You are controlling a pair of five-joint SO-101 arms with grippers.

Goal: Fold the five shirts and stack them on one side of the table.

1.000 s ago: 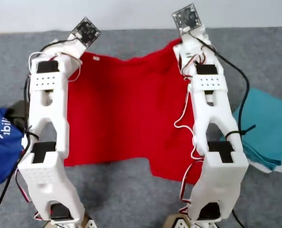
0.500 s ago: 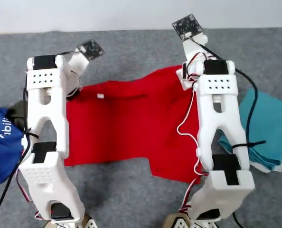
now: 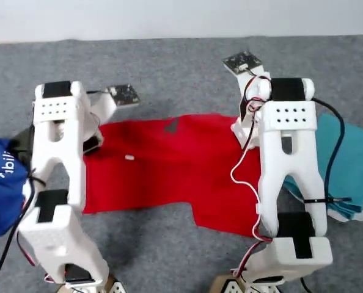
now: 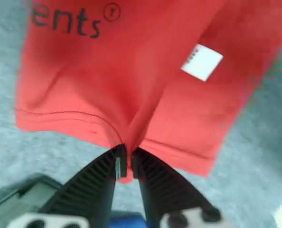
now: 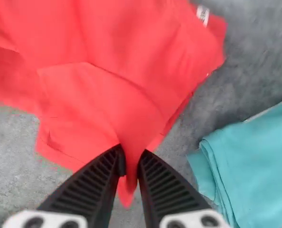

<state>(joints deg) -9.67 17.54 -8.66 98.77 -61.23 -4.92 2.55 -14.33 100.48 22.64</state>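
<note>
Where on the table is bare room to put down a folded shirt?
Bare table lies beyond the red shirt, and another patch between the arm bases. Crowded: teal stack at right, blue shirt at left.

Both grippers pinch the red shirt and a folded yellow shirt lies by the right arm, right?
Not quite: the folded shirt is teal, as the right wrist view shows. Both the left gripper and right gripper do pinch the red shirt.

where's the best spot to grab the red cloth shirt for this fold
Probably its far edge near both corners, pinched from above: the red cloth shirt is partly lifted and being folded over from there. Left gripper and right gripper hold it there.
</note>
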